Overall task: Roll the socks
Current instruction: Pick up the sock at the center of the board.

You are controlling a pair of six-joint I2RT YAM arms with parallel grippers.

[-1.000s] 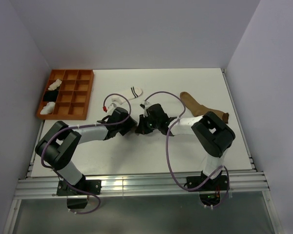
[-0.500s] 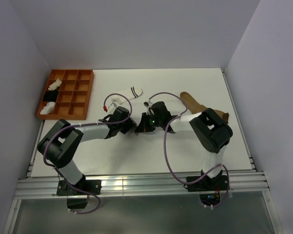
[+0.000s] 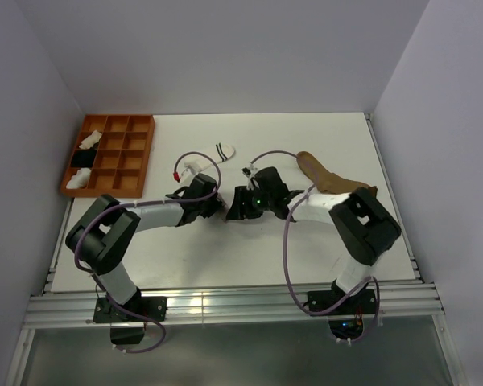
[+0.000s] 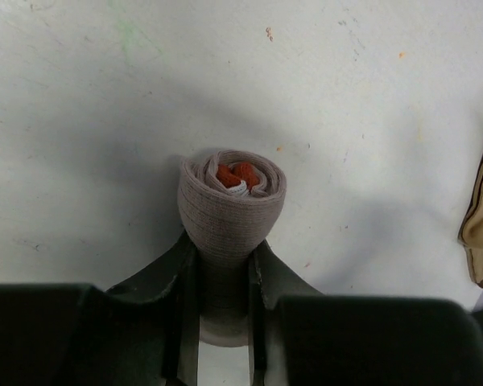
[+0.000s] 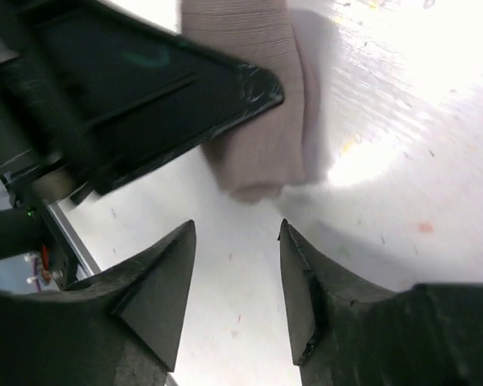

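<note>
Three socks on the table (image 3: pixel 306 137) — one grey roll (image 4: pixel 229 205) at centre, one white striped sock (image 3: pixel 224 150) toward 12 o'clock, one tan sock (image 3: pixel 322 173) toward 2. One orange tray (image 3: pixel 129 165) at 10 o'clock, holding two white bundles (image 3: pixel 89 141) and one black bundle (image 3: pixel 82 159). Two arms (image 3: pixel 153 215), two purple cables (image 3: pixel 275 241).

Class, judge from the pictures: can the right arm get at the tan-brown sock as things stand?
Probably yes. The right gripper is open and empty, and the tan-brown sock lies bare just beside that arm; it would have to fold back.
</note>
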